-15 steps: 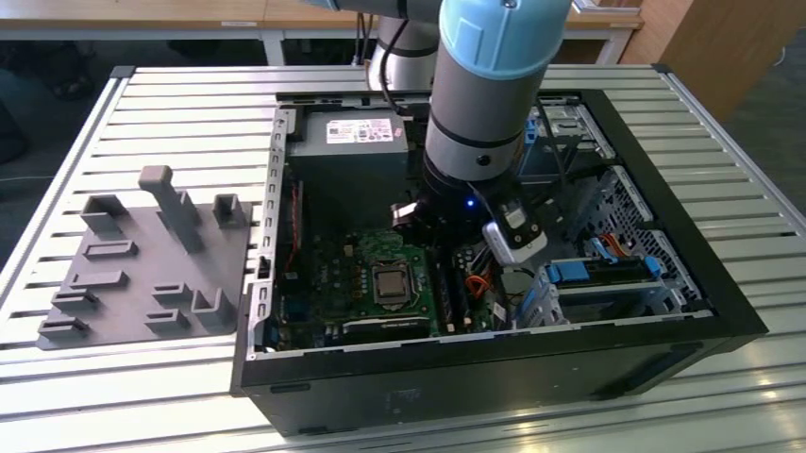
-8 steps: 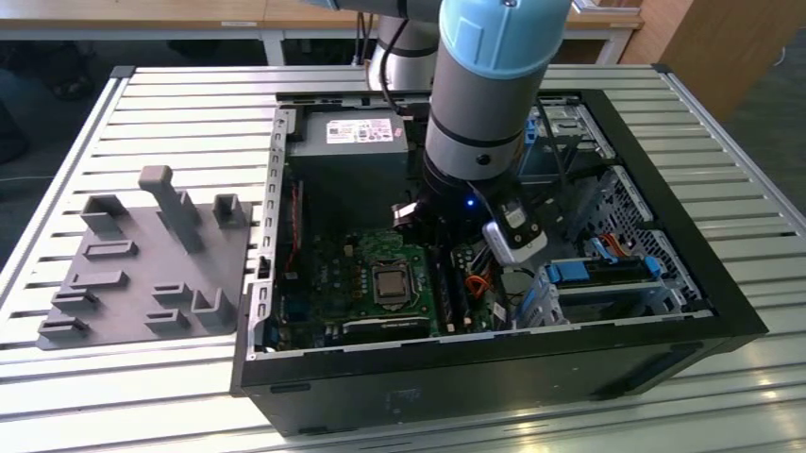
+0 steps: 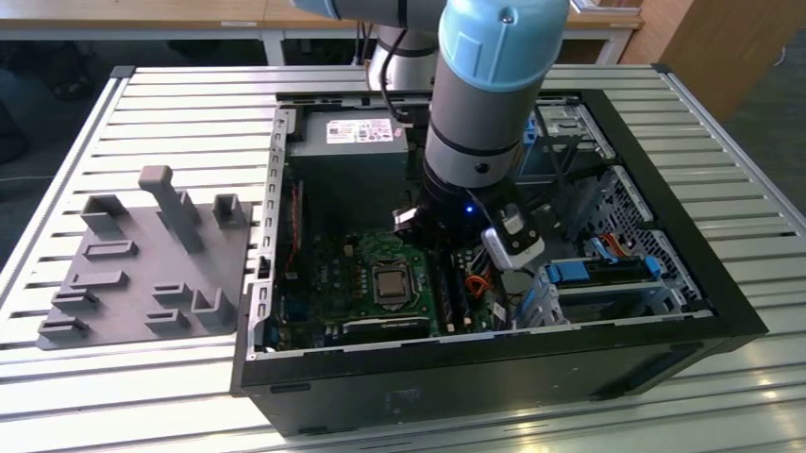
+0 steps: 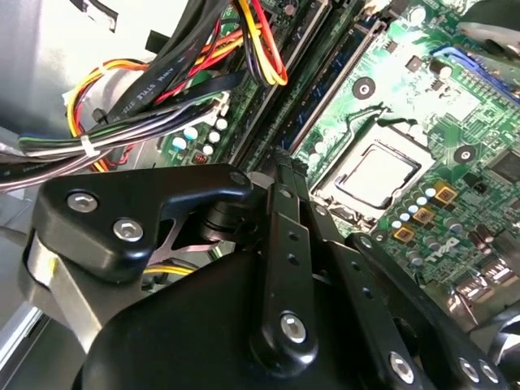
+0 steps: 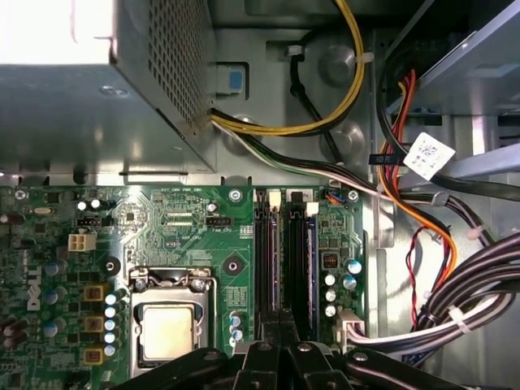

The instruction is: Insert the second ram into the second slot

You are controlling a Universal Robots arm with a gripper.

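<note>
- The gripper (image 5: 280, 325) is seen closest in both wrist views, its black linkage arms angled inward toward a narrow tip held low over the memory slots (image 5: 276, 260); its 2 fingers are drawn together, but whether anything thin is pinched between them cannot be told.
- Just past the tip, 1 slot is filled by a blue-edged strip with dark chips, judged to be the second ram (image 5: 309, 264); it stands on edge and runs the slot's length. Whether it is fully seated, or which slot it occupies, cannot be told.
- The fingers are lined up with the slots, probably so that pressure falls straight down along the thin board rather than bending it.
- Beside the slots lies the processor socket (image 5: 168, 329) on the green motherboard (image 5: 195, 219), with the perforated grey power supply (image 5: 106, 97) beyond and bundled coloured cables (image 5: 422, 211) routed clear along the case wall.
- In the exterior view, the arm (image 3: 485, 104) is reached down into the open black computer case (image 3: 705, 311), which lies on its side so the board faces up.
- The case rests on a table of pale slatted metal (image 3: 189, 104), with a grey parts fixture (image 3: 145, 264) toward the exterior view's left.
- Further off, wooden furniture and dark floor are visible.
</note>
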